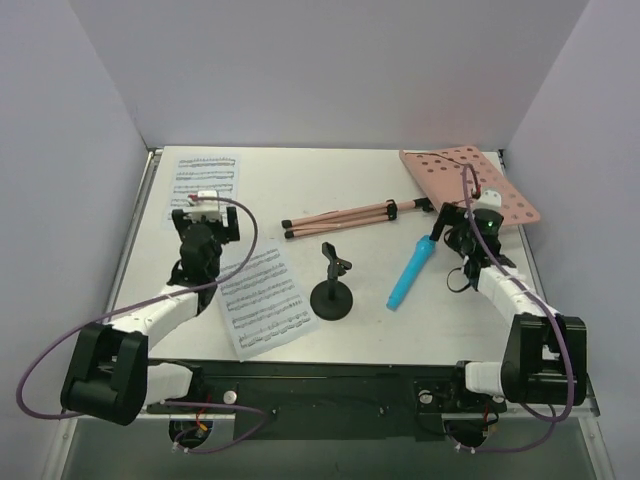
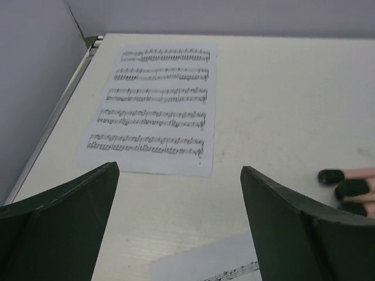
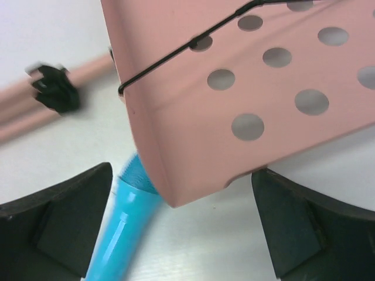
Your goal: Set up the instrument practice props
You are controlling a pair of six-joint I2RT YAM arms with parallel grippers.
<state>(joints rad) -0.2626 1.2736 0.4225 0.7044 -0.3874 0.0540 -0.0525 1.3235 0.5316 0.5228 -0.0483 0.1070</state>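
Observation:
The pink perforated desk (image 1: 470, 183) lies flat at the far right, with a black wire page-holder (image 3: 187, 45) across it. The pink folded tripod (image 1: 345, 217) lies on the table middle, its black feet showing in the left wrist view (image 2: 350, 186). One sheet-music page (image 1: 205, 180) lies far left and also shows in the left wrist view (image 2: 155, 105). The other page (image 1: 262, 300) lies near centre-left. My left gripper (image 1: 205, 212) (image 2: 179, 199) is open and empty between the pages. My right gripper (image 1: 468, 218) (image 3: 181, 216) is open at the desk's near corner (image 3: 234, 99).
A blue toy microphone (image 1: 412, 272) lies left of my right gripper, its head just clear of the desk corner (image 3: 126, 225). A black microphone stand (image 1: 332, 288) stands upright mid-table. Grey walls close the left, back and right sides.

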